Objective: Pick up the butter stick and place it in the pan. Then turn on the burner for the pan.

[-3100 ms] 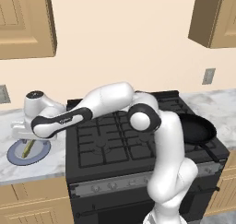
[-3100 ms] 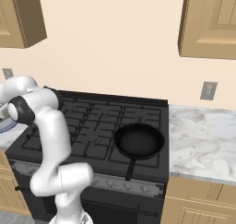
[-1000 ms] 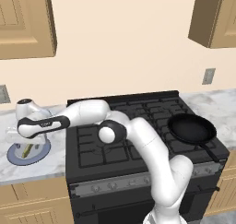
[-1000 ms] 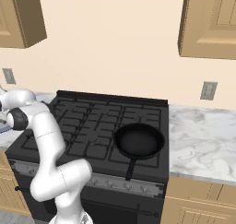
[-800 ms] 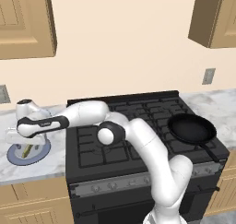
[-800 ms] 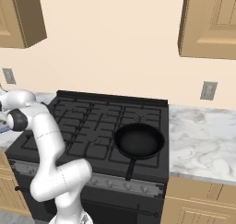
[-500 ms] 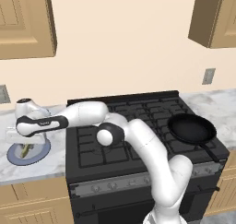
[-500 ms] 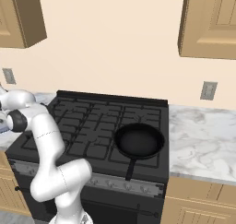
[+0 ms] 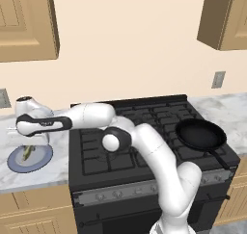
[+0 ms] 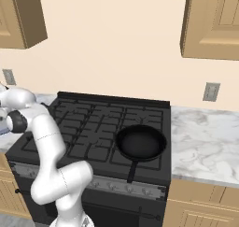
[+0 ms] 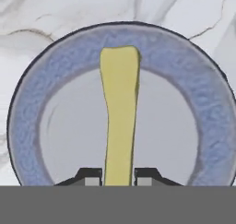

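The white arm is stretched far out to the left, low down. The gripper [image 11: 118,178] is pointed down, its two fingers closed around the butter stick [image 11: 120,112].

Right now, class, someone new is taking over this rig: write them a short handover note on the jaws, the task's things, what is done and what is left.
Gripper: low over the blue plate, jaws closed on the butter stick.
Butter stick: held in the jaws, just above the plate on the counter left of the stove.
Pan: empty, on the stovetop's front right burner.
Done: the approach to the butter and the grasp.
Left: carry to the pan, turn on its burner.
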